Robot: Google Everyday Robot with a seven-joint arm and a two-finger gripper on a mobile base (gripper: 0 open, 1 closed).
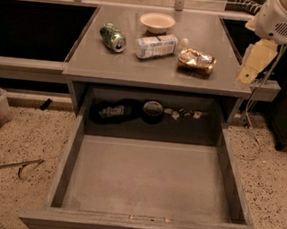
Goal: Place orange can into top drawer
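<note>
End effector [251,67] by counter [137,68] rt edge.

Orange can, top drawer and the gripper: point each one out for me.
orange can [196,61], camera view, middle of its dented side.
top drawer [148,179], camera view, bare floor of the open drawer.
gripper [248,70], camera view, pale lower end, hanging right of the orange can.

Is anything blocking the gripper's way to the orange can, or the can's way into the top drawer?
Nothing visible does. The gripper hangs over the right edge of the counter. The orange can lies just left of it, with bare surface between. The top drawer stands open below the front edge.
</note>
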